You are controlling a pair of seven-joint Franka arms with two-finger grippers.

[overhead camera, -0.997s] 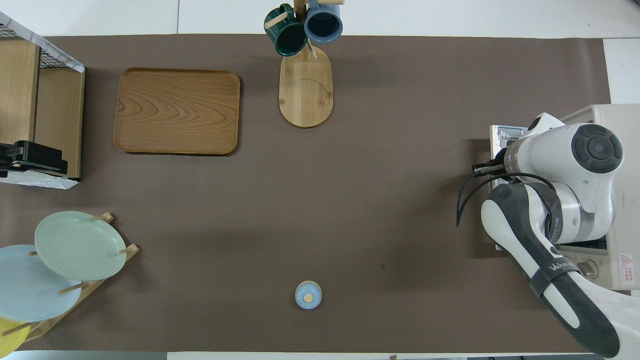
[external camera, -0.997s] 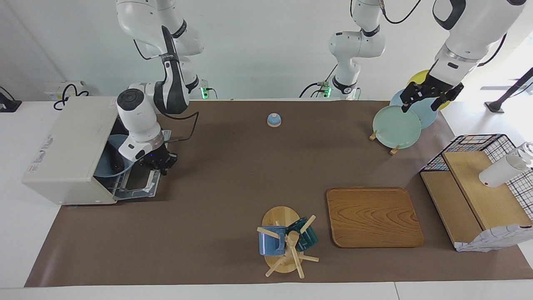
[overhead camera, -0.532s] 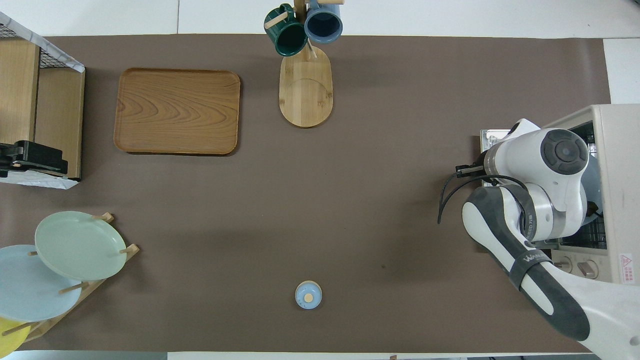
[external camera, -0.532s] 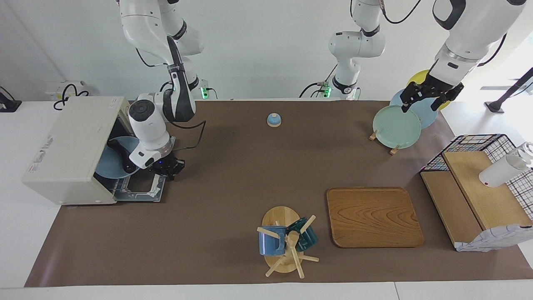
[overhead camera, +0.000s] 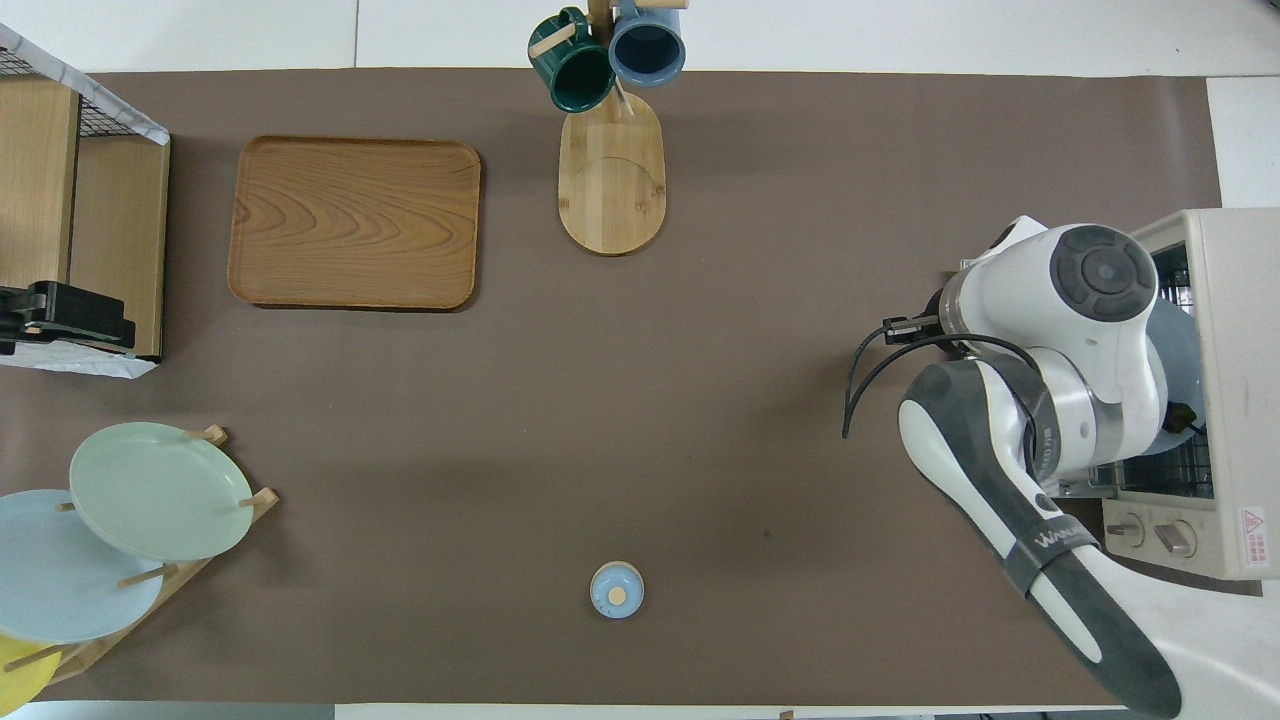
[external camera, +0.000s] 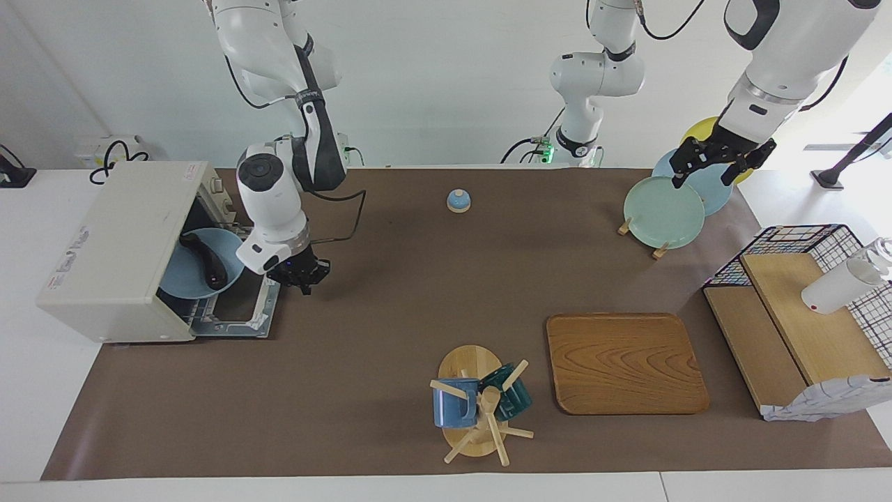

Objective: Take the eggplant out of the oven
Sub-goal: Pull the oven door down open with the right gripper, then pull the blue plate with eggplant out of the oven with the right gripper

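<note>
The cream-white oven [external camera: 118, 244] stands at the right arm's end of the table, its door [external camera: 240, 307] folded down flat. Inside, the dark eggplant [external camera: 205, 261] lies on a blue plate [external camera: 178, 279]. My right gripper [external camera: 301, 275] hangs low over the mat just past the door's outer edge, clear of the oven, with nothing seen in it. In the overhead view the right arm covers the door; the oven [overhead camera: 1240, 300] and plate [overhead camera: 1182, 350] show beside it. My left gripper [external camera: 718, 164] waits, open, above the edge of the wire shelf.
A plate rack [external camera: 663, 211] with green, blue and yellow plates stands at the left arm's end of the table. A small blue bell [external camera: 458, 201], a mug tree [external camera: 477, 404], a wooden tray [external camera: 624, 362] and a wire shelf [external camera: 801, 314] with a white cup [external camera: 840, 286] are on the table.
My right gripper has drawn back from the oven mouth toward the table's middle. The eggplant on its plate now shows fully. The left arm has not moved.
</note>
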